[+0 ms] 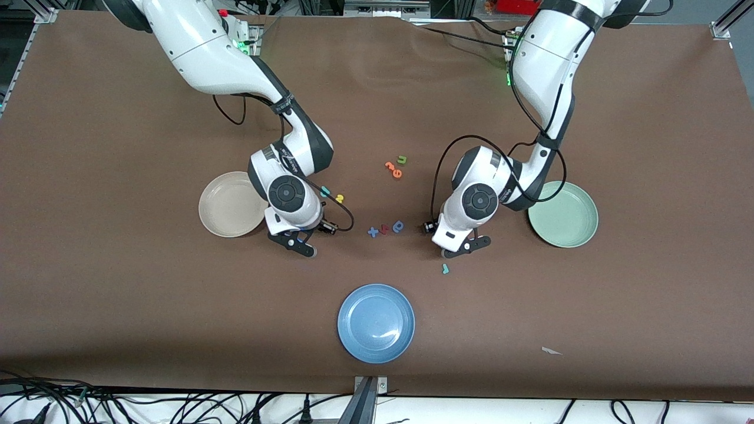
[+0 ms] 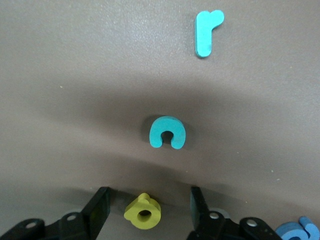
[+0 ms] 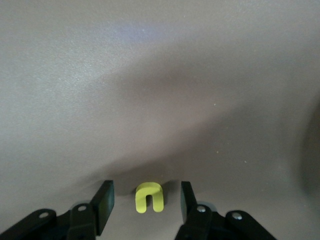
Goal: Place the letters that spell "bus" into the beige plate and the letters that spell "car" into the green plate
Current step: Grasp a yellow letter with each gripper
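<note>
Mid-frame, the left end effector [image 2: 149, 201] stands released, straddling the yellow "a" [image 2: 143, 211] near the green plate [image 1: 565, 215]. The right end effector [image 3: 146, 201], also released, straddles the yellow "u" [image 3: 149, 197] beside the beige plate [image 1: 227, 206].

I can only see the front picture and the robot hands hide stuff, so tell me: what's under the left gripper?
Observer: In the left wrist view, the left gripper straddles the yellow "a", with a gap on each side.
Operator: Where's the "c"? I can't find it.
Observer: The teal "c" lies flat, roughly between the "a" and the teal "r".
Operator: And the right gripper?
Observer: The right gripper has the yellow "u" between its open fingers, which do not touch it.
</note>
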Robot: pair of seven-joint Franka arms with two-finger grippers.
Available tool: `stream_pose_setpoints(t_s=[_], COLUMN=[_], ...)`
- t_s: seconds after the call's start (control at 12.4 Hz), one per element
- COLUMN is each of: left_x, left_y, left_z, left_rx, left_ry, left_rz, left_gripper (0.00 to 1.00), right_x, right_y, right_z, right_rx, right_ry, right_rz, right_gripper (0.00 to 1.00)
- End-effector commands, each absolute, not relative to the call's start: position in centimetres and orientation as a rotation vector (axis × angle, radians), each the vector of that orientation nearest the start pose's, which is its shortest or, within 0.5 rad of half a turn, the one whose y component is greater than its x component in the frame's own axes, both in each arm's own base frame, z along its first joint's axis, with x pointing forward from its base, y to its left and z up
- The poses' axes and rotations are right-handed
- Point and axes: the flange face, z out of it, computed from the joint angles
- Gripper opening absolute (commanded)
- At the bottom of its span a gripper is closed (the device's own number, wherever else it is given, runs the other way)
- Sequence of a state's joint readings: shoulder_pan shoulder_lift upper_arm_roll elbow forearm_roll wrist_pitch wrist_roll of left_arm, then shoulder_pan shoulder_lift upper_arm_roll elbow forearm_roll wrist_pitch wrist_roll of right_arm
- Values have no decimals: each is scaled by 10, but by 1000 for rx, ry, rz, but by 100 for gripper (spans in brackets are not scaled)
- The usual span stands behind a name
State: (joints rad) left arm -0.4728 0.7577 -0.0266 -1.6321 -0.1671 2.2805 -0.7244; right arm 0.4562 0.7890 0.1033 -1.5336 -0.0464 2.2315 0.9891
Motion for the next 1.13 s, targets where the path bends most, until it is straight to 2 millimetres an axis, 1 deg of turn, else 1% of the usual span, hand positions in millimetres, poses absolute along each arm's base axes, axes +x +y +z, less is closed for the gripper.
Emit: stream_pose_setpoints(t_s=[0.0,0.08,0.16,0.24,0.32,0.4,0.81,0.89,1.05], left_x=[585,584,584,584,584,584,583,584,583], left_y=[-327,-328,-328,-328,-328,-328,-328,-328,-327], left_z=[162,161,161,160,160,161,160,161,159], left_rx=[-3144,-3143,-3143,-3142,-3140,-3140,-3138,-3139,-3136], left_ry=[-579,-576,-579,-579,-581,-580,-580,-582,-582], left_rz=[302,307,307,309,311,311,315,313,319], left_gripper=[71,71,67,62,57,52,37,33,20], right_x=[596,595,594,593,592,591,584,584,582], right_y=[362,362,362,363,363,362,361,361,363], right_z=[176,175,172,172,171,169,163,162,161], right_rx=[-3101,-3102,-3103,-3105,-3105,-3108,-3121,-3122,-3123], right_ry=[744,744,749,745,746,747,741,743,737], right_rz=[140,144,151,154,158,164,187,190,191], right_gripper=[57,54,54,51,46,44,43,43,43])
